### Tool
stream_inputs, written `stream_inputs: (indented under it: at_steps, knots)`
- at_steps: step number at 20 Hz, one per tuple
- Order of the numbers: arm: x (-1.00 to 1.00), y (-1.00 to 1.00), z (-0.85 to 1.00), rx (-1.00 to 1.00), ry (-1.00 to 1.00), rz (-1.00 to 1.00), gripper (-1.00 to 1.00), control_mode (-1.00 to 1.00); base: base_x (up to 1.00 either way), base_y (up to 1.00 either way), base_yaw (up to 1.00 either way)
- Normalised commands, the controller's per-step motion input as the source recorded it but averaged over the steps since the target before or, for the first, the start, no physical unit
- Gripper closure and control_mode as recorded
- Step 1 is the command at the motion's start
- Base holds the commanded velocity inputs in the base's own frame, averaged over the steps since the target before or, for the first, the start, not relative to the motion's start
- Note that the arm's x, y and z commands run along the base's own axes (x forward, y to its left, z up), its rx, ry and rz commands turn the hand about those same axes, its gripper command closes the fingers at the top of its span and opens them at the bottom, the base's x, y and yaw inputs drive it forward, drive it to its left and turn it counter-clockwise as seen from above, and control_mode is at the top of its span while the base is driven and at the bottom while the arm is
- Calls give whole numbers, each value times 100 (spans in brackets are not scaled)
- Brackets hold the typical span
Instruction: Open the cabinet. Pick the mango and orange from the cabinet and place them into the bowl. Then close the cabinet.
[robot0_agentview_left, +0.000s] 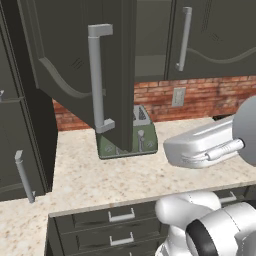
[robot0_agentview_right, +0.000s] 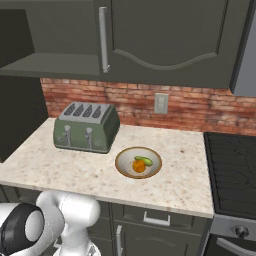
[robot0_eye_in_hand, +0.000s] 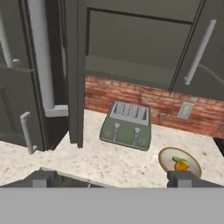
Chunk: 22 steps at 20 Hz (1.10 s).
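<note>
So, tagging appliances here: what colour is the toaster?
The toaster is dark green with a silver slotted top, clearest in the right base view.

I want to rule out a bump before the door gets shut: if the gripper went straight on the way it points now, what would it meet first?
Probably the toaster on the counter, beside the open cabinet door. The open gripper looks towards it; depth is unclear.
</note>
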Motion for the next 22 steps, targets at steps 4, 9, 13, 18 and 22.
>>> stream_inputs:
  at_steps: [4,9,13,18,22]
  knots:
    - [-11,16,0,-12,0,0,-100,-100,0,0,0]
    - [0,17,0,-12,0,2,-100,-100,0,0,0]
    - [0,19,0,-14,0,2,-100,-100,0,0,0]
    - [0,15,0,-14,0,0,-100,-100,0,0,0]
    - [0,9,0,-14,0,0,-100,-100,0,0,0]
